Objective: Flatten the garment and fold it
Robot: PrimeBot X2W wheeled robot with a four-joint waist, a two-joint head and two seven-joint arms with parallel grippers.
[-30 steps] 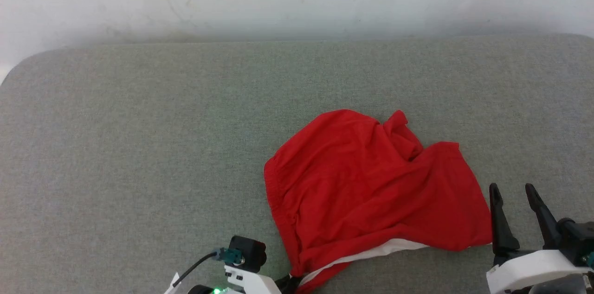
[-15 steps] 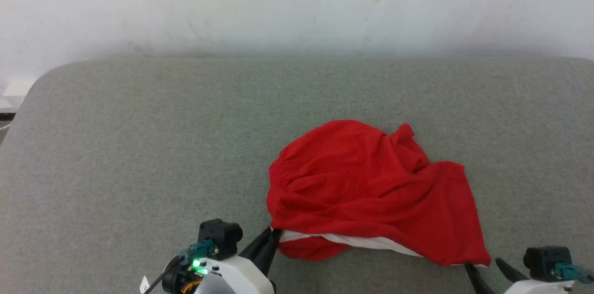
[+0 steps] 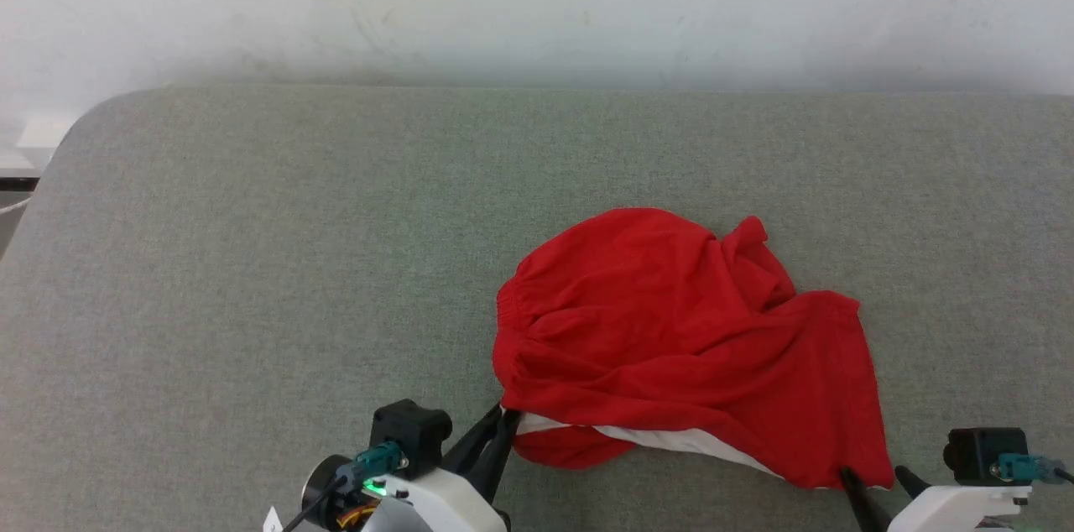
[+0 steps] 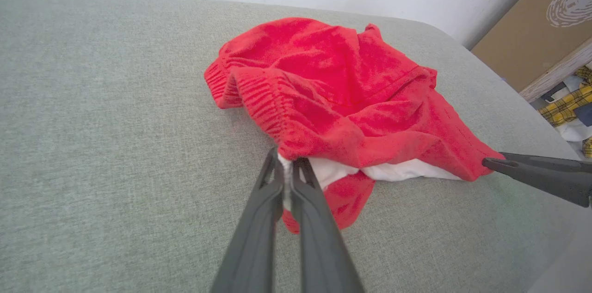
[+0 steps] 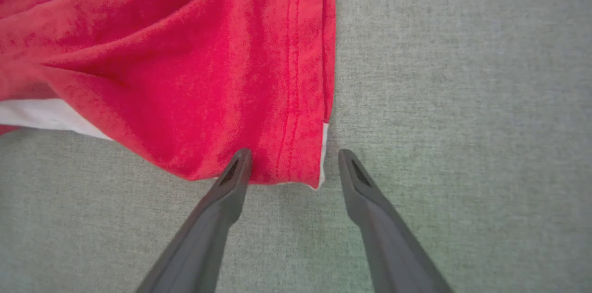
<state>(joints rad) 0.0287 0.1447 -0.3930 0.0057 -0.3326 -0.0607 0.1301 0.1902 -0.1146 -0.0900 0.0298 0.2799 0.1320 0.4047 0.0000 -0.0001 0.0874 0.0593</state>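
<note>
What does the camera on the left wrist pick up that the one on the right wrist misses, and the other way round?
Left wrist view: the left tool shut on the white trim, the gathered waistband, a cardboard box. Right wrist view: the right tool open, its fingers either side of the hem corner. Both: the red shorts on the grey surface.

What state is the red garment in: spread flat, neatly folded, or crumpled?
Crumpled: the garment lies bunched, with deep wrinkles and red cloth lapped over its white trim, on the grey surface.
</note>
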